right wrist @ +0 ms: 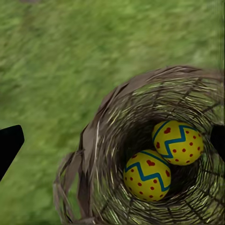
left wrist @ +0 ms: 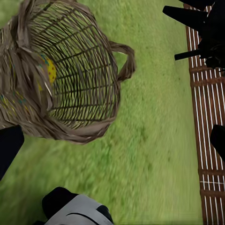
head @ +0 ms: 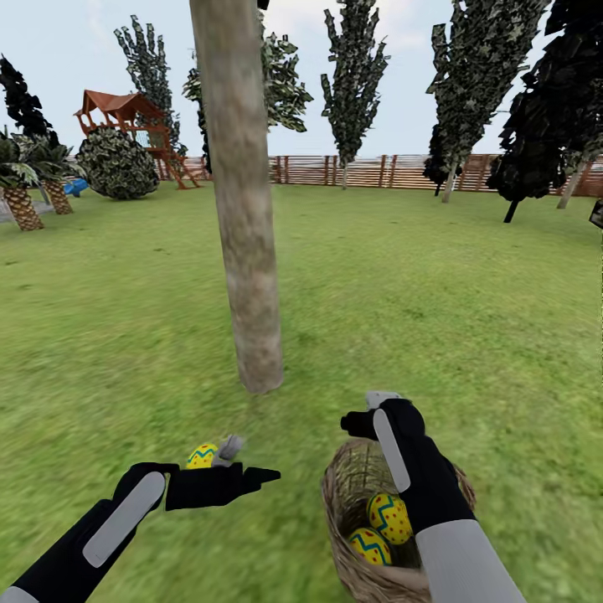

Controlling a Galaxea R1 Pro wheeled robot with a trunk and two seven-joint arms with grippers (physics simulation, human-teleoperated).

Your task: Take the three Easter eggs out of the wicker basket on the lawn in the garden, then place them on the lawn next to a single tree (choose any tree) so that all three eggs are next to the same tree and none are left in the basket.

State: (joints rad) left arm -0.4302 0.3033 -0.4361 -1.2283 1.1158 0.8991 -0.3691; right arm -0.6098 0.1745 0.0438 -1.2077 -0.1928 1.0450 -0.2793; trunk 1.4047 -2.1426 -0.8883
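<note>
While basketed: two eggs.

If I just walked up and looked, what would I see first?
Probably the big grey-beige tree trunk rising from the lawn straight ahead. Next, the wicker basket low on the right under the right hand, with two yellow zigzag eggs inside. A third egg sits at the left hand, near the trunk's foot.

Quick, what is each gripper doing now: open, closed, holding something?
Left gripper: open, beside an egg.
Right gripper: open, over the basket, holding nothing.
</note>
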